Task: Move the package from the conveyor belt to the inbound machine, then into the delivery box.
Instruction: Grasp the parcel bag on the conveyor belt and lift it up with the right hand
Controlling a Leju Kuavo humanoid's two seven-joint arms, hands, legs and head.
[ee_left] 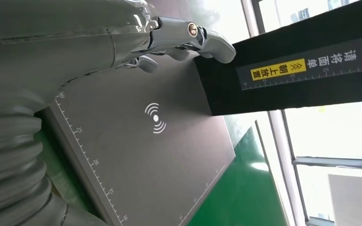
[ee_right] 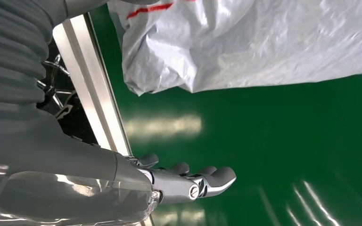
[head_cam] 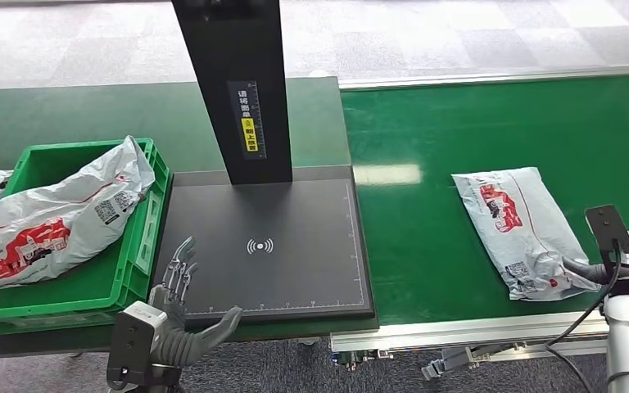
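Scanner plate (head_cam: 295,270) of the inbound machine is your landmark: left of it the green delivery box (head_cam: 143,246) already carries one bag, and your left hand (head_cam: 182,315) waits with fingers spread and nothing in it at the plate's near-left corner. Right of the plate, the package (head_cam: 518,225) lies flat on the conveyor belt (head_cam: 426,205), with your right hand (head_cam: 614,266) at its near-right corner, fingers slack and gripping nothing. Reach under that corner, close firmly on the slippery film, and lift before swinging toward the plate.
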